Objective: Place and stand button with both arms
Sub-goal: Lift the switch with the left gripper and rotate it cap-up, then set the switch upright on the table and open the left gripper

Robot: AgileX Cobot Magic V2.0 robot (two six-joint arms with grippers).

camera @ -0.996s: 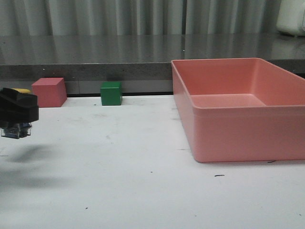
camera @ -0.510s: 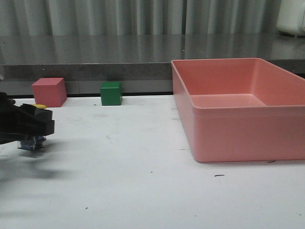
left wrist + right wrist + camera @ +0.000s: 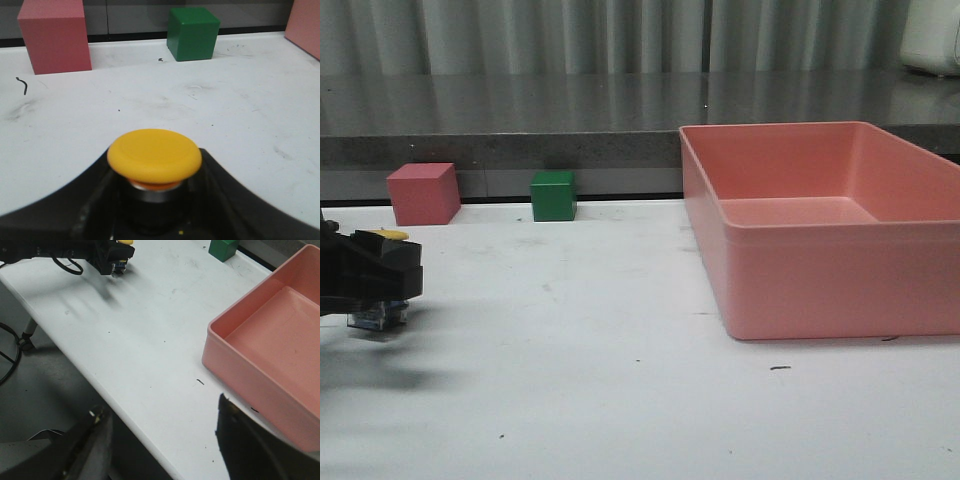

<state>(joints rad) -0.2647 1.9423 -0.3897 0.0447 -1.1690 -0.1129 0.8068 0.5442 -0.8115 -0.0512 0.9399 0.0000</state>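
The button stands upright between my left gripper's fingers: its yellow cap (image 3: 154, 154) sits on a black neck in the left wrist view. In the front view my left gripper (image 3: 382, 272) is at the far left, shut on the button, whose yellow cap (image 3: 392, 234) shows above and blue-black base (image 3: 377, 318) below, at or just above the table. The right wrist view shows the same gripper and button (image 3: 119, 252) far off. My right gripper (image 3: 160, 440) is open and empty above the table's near edge.
A red cube (image 3: 423, 193) and a green cube (image 3: 553, 195) stand at the back of the white table. A large pink bin (image 3: 825, 225) fills the right side. The table's front edge (image 3: 120, 402) drops to the floor, with cables at the left.
My left gripper with the button moved right and down, then drew back a little to the left; the button's base is now lower, close to the table.
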